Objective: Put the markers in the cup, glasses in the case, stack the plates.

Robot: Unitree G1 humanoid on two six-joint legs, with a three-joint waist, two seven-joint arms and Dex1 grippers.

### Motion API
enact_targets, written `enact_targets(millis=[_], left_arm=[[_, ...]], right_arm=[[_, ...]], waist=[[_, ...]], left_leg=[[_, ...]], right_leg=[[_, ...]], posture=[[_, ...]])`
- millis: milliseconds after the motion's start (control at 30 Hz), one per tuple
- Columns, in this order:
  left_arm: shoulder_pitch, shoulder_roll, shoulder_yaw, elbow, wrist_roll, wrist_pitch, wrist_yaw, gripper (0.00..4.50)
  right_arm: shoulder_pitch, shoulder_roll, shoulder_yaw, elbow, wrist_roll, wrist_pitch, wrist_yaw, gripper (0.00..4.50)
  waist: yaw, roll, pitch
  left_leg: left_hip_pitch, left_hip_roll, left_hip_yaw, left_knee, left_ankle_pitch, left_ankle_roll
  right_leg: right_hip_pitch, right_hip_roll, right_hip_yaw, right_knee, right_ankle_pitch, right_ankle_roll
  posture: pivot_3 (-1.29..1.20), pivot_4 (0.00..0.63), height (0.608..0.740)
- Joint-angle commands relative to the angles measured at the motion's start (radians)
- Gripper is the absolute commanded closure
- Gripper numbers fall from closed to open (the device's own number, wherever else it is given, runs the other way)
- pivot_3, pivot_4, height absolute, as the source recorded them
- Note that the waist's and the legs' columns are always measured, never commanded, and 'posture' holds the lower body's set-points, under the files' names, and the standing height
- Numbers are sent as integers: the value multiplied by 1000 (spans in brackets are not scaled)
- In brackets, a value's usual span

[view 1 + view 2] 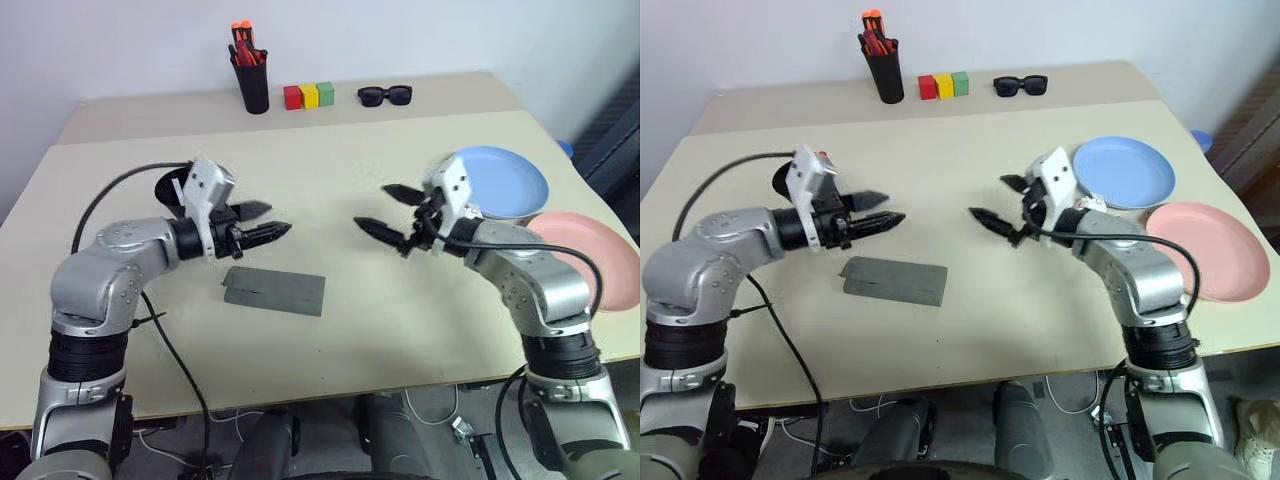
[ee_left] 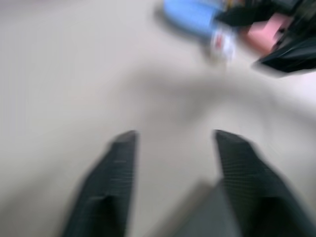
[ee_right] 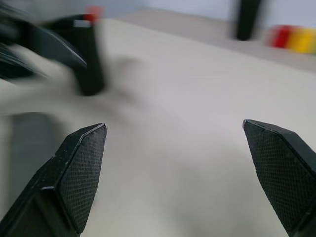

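Note:
The grey case [image 1: 274, 290] lies shut and flat on the table, toward its front. My left gripper [image 1: 278, 217] hovers open just above and behind it, pointing right, nothing between its fingers. The black cup [image 1: 165, 187] stands behind my left wrist, partly hidden by it; a red tip [image 1: 823, 157] pokes up at its rim. My right gripper [image 1: 371, 205] is open wide and empty, pointing left over bare table, facing the left one. The light blue plate [image 1: 510, 182] and the pink plate [image 1: 595, 255] lie side by side at the right, rims nearly touching. The glasses are at the back of the table.
Along the back stand a tall black pen holder [image 1: 252, 80] with orange-capped pens, three coloured blocks [image 1: 308, 96] and black sunglasses [image 1: 385, 95]. A seam [image 1: 300, 125] crosses the table in front of them. The pink plate reaches the table's right edge.

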Motion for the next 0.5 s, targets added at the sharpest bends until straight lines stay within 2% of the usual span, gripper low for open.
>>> enact_targets(millis=[33,300,500], left_arm=[[1,26,44,15,-43,-99,-83,18],[59,69,61,22,-128,-176,-239,18],[45,67,24,64,-96,-244,-262,18]], right_arm=[[26,-69,-75,5,-22,-4,-7,0],[210,-270,-234,28,-91,135,-79,0],[304,-292,-273,30,-146,210,-164,0]], waist=[[0,0,0],[1,0,0],[-2,0,0]], left_leg=[[0,0,0,0,0,0],[0,0,1,0,-3,5],[3,1,2,0,-3,5]], right_leg=[[0,0,0,0,0,0],[0,0,0,0,0,0],[4,1,1,0,0,0]], posture=[[0,150,740],[0,150,740],[0,150,740]])
